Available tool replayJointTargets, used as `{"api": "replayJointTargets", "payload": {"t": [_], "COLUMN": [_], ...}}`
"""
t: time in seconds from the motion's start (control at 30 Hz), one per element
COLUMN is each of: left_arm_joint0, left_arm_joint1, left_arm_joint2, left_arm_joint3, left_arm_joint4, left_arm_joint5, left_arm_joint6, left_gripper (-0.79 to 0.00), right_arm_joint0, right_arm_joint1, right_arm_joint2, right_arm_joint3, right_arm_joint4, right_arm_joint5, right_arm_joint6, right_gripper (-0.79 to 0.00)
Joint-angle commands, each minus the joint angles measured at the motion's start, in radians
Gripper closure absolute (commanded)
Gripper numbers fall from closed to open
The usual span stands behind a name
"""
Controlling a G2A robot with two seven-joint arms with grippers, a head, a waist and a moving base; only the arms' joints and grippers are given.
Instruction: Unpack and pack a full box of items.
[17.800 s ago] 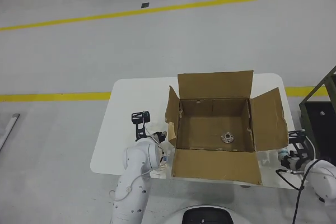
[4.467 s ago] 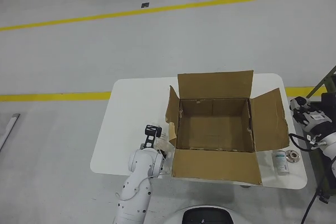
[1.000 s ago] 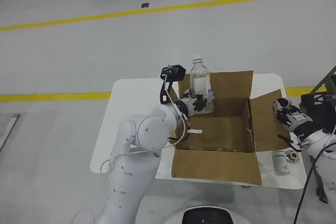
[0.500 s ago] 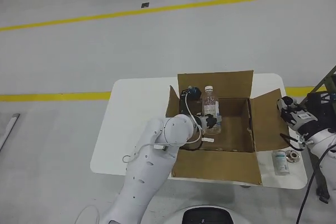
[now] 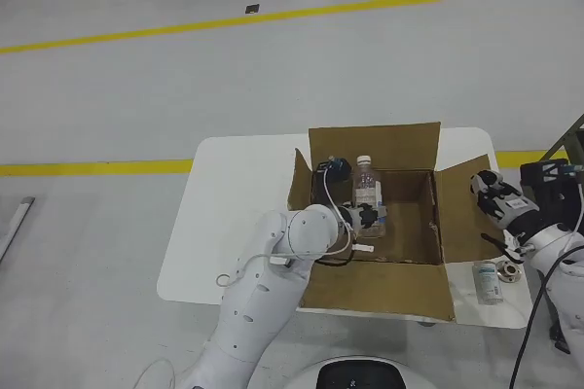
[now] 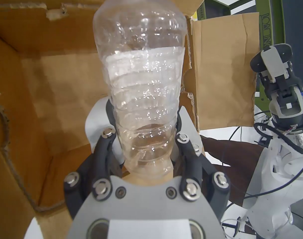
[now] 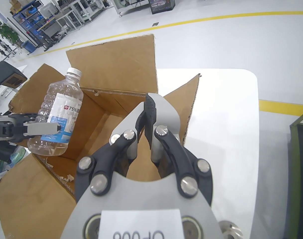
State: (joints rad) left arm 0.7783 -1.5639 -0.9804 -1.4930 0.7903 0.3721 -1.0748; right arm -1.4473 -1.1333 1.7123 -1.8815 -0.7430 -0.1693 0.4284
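- Left gripper (image 6: 144, 115): clamps bottle (image 6: 141, 75) near its base, a finger on each side.
- Bottle: clear, white-capped, upright, over left rear part of box (image 5: 375, 282).
- Right gripper (image 7: 147, 115): pads pressed together, holds nothing; hangs above box's right flap.
- Small bottle (image 5: 486, 281), metal flange (image 5: 509, 271): sit side by side on table (image 5: 224, 214), just right of box.

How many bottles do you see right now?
2. One clear bottle is held by the left hand over the open box; one small white bottle lies on the table by the box's right flap. More may hide inside the box.
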Motion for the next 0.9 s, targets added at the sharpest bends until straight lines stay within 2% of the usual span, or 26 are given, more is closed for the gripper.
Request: {"api": "replayJointTargets", "payload": {"t": [0.0, 0.27, 0.6, 0.87], "left_arm_joint0": [0.001, -0.037, -0.115, -0.158], "left_arm_joint1": [-0.002, -0.017, -0.042, -0.061], "left_arm_joint2": [0.015, 0.063, 0.136, 0.175], "left_arm_joint3": [0.012, 0.101, 0.252, 0.323], "left_arm_joint4": [0.005, 0.021, 0.041, 0.032], "left_arm_joint5": [0.027, 0.166, 0.223, 0.222], "left_arm_joint6": [-0.009, -0.061, -0.091, -0.114], "left_gripper": [0.0, 0.0, 0.0, 0.0], "right_arm_joint0": [0.002, 0.009, 0.011, 0.011], "right_arm_joint1": [0.0, 0.001, 0.003, 0.005], "right_arm_joint2": [-0.003, -0.017, -0.009, -0.004], "right_arm_joint3": [0.003, 0.003, -0.002, 0.001], "right_arm_joint4": [-0.001, 0.0, 0.004, 0.003], "right_arm_joint5": [0.0, 0.005, 0.011, 0.016], "right_arm_joint6": [0.001, -0.001, 0.0, 0.002], "right_gripper": [0.0, 0.0, 0.0, 0.0]}}
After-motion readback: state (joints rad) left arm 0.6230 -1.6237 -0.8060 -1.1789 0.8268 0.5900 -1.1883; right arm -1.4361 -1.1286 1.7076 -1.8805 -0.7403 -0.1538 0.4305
